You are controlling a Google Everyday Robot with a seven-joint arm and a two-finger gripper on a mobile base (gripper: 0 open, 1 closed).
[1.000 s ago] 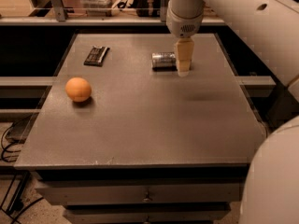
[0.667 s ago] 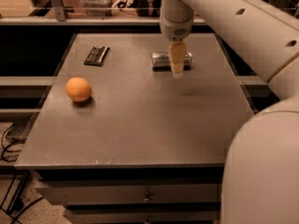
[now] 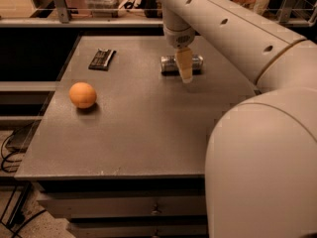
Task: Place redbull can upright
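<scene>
The drink can (image 3: 169, 64) lies on its side on the far part of the table (image 3: 148, 133), its length running left to right, directly behind the claw (image 3: 185, 74) as the camera sees it. The claw's pale tan tip slants down and crosses the middle of the can, so one end of the can shows to the claw's left and the other end to its right. Whether the claw touches the can cannot be told, but it is spread wide, not pressed together or pinching the can.

Above the claw, a white wrist joins the thick white arm (image 3: 233, 29), which runs up and away to the claw's right and fills the near right corner of the view.

To the claw's left, well apart and at about the same depth on the table, a flat dark bar (image 3: 102, 59) lies on the surface. Farther to the left and nearer the camera than the claw, an orange ball (image 3: 82, 94) rests close to the table's left edge, well apart from both the bar and the can.
</scene>
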